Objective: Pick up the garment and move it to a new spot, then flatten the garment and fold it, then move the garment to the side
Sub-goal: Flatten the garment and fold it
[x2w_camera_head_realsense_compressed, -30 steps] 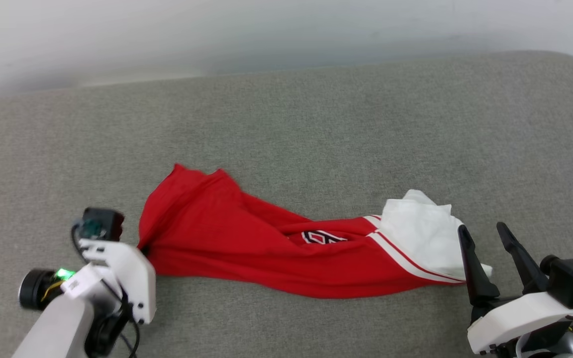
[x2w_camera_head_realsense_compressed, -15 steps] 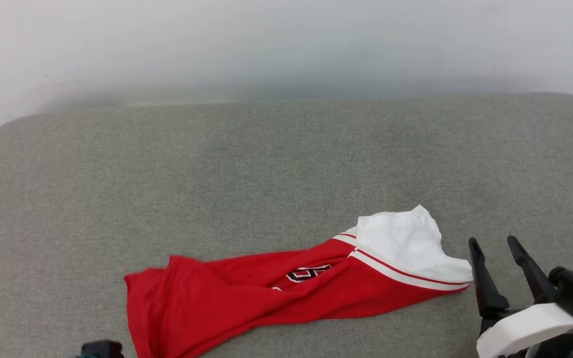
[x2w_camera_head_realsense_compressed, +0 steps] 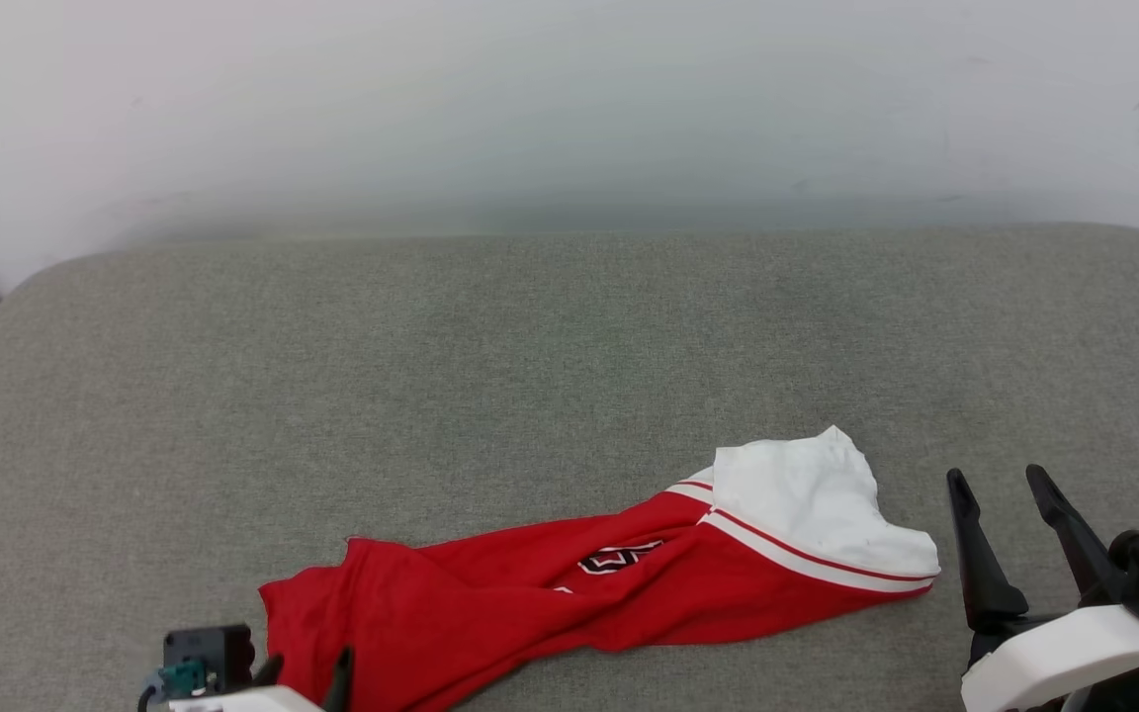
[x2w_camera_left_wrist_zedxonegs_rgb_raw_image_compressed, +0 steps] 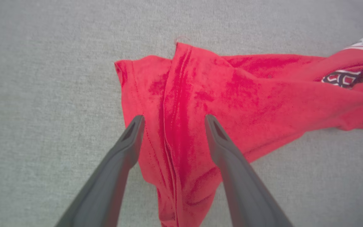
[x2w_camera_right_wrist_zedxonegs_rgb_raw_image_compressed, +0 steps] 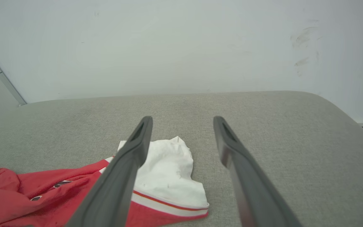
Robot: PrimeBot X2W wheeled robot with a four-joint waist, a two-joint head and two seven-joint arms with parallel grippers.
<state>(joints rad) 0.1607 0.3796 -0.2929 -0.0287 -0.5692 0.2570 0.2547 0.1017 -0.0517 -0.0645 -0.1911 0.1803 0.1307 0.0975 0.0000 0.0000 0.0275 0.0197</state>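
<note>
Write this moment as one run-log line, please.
garment: crumpled lengthwise on grey cushion | left claw: open over its red end | right claw: open beside white sleeve

red garment (x2w_camera_head_realsense_compressed: 490,603) with white sleeve (x2w_camera_head_realsense_compressed: 807,499), striped trim, on grey cushion (x2w_camera_head_realsense_compressed: 530,376).

Left hand (x2w_camera_left_wrist_zedxonegs_rgb_raw_image_compressed: 173,117) opened, letting go of garment (x2w_camera_head_realsense_compressed: 530,603) red end.

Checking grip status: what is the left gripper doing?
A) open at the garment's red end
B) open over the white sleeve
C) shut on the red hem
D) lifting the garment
A: the left gripper has both fingers spread apart over the red end of the garment.
</note>
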